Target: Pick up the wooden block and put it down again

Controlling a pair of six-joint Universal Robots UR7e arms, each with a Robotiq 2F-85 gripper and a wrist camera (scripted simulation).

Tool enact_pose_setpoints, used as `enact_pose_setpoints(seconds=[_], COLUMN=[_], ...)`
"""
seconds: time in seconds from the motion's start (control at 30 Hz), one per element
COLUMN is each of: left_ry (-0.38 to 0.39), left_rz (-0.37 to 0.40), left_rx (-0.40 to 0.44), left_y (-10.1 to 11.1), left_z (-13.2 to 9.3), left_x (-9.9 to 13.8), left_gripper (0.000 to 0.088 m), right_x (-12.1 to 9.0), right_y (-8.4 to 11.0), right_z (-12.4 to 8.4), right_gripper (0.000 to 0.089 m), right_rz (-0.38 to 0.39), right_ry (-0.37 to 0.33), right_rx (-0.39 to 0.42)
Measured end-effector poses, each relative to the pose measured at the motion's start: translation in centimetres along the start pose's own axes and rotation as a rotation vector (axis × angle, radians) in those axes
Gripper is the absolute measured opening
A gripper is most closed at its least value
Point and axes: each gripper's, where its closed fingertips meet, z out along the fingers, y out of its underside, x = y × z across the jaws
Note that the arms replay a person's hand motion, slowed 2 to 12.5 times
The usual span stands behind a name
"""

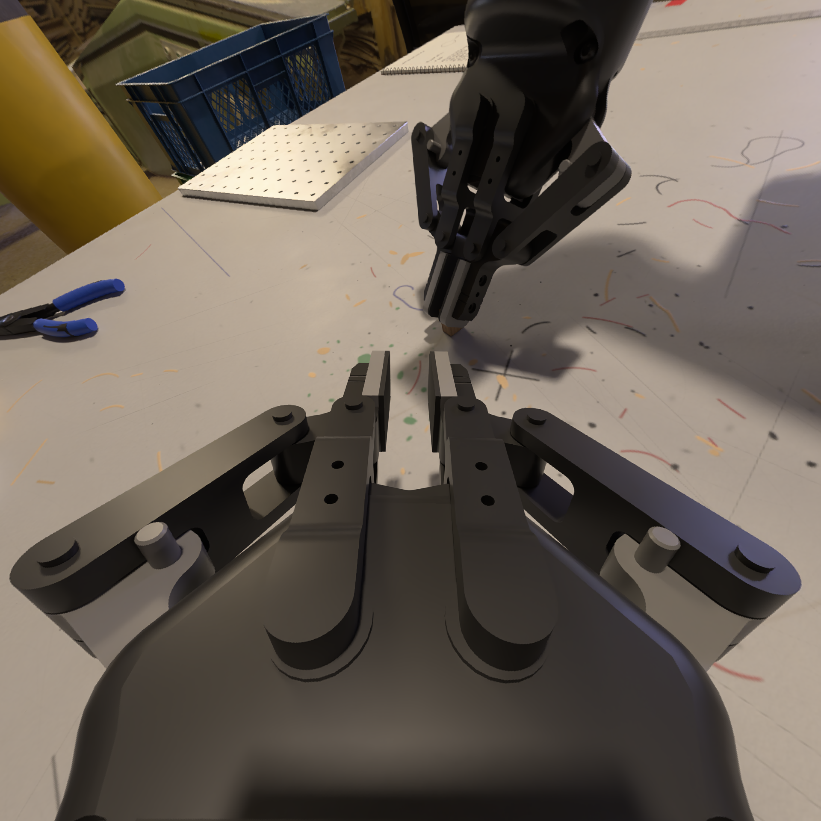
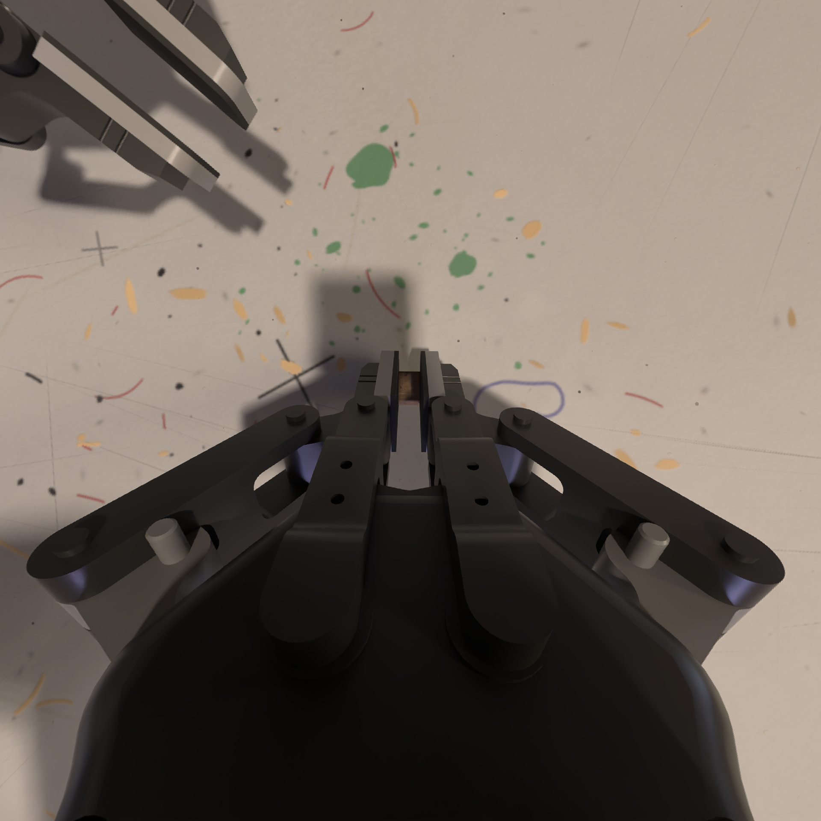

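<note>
— Got the wooden block (image 2: 409,387) yet?
— Yes, pinched tight in the right gripper (image 1: 452,320), low over the table (image 1: 222,422) middle. Left gripper (image 1: 409,371) apart, holding nothing.
— Left to do?
— Putting down.

one block (image 2: 409,387), two grippers (image 1: 409,373)

Wooden block (image 2: 409,387): brown, grainy, dull, clamped between the smooth pale metal-looking pads of the matt black right gripper (image 2: 409,355). Table (image 1: 249,426) below it: matt off-white, paint-flecked, scribbled. Far beyond the left gripper (image 1: 409,365): brushed perforated metal plate (image 1: 296,163), blue latticed plastic crate (image 1: 235,84), pliers (image 1: 57,311) with glossy blue grips.
</note>
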Motion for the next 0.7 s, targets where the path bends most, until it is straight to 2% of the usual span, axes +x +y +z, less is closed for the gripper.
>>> enact_pose_setpoints(seconds=[0.5, 0.7], left_ry=[-0.023, -0.066], left_rz=[0.129, 0.249], left_rx=[-0.096, -0.144], left_y=[1.3, 1.7], left_z=[0.4, 0.3], left_x=[0.3, 0.1], left_gripper=[0.0178, 0.0182], right_x=[0.1, 0.2], right_y=[-0.2, -0.1], right_z=[-0.3, -0.4], right_gripper=[0.0085, 0.0085], right_rz=[0.014, 0.020], right_ry=[-0.034, -0.045], right_rx=[0.033, 0.035])
